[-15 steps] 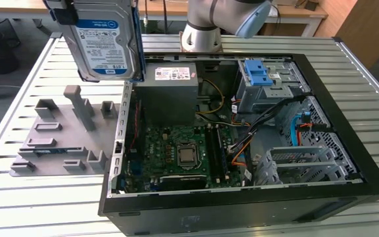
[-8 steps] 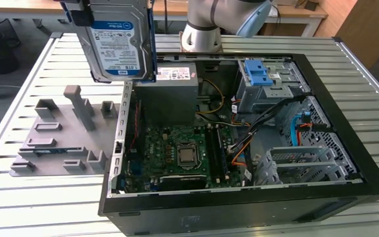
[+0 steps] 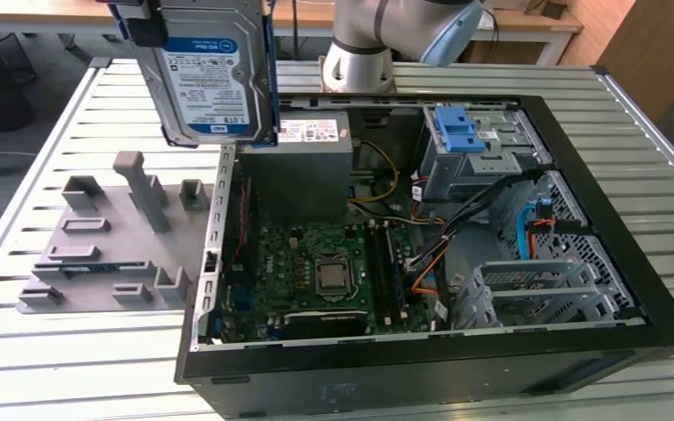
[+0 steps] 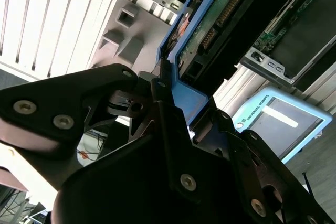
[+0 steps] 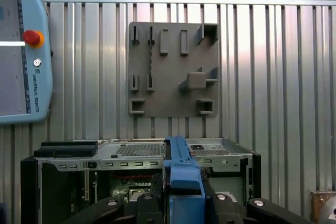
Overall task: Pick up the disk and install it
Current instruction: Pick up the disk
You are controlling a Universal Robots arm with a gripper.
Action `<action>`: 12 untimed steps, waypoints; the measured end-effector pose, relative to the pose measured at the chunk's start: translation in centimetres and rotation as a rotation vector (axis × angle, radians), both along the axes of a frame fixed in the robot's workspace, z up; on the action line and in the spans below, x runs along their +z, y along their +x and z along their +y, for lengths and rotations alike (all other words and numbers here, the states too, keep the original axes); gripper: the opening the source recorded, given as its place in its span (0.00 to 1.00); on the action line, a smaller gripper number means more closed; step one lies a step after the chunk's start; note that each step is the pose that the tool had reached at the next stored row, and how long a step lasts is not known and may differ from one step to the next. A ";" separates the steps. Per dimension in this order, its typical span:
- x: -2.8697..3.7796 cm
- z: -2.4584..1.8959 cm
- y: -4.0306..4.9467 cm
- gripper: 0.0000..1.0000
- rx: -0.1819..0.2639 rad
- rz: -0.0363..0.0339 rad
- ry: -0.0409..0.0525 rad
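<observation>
Above slatted table [image 3: 80,368], disk [image 3: 214,74] in tool [image 4: 163,90]

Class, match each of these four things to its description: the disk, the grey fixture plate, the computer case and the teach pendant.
Things
1. the disk
2. grey fixture plate
3. computer case
4. teach pendant

Descriptions
A. lying open, its circuit board in sight
B. held up in the air
C. flat on the slatted table, beside the case on the exterior view's left
D. light blue, with a red button

Pairs: 1-B, 2-C, 3-A, 4-D
</observation>
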State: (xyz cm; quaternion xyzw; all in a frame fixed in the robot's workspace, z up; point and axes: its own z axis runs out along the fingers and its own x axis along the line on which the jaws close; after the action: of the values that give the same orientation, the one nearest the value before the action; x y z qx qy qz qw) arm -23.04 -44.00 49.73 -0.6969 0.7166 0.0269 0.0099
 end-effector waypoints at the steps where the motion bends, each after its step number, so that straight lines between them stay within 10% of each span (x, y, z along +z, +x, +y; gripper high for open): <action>1: 0.00 0.00 0.03 0.36 0.000 0.0000 0.0000; 12: 0.00 0.01 0.33 0.36 0.000 0.0000 0.0000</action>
State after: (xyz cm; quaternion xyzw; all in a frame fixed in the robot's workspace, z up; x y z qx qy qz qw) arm -22.70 -43.99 49.74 -0.6969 0.7166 0.0269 0.0099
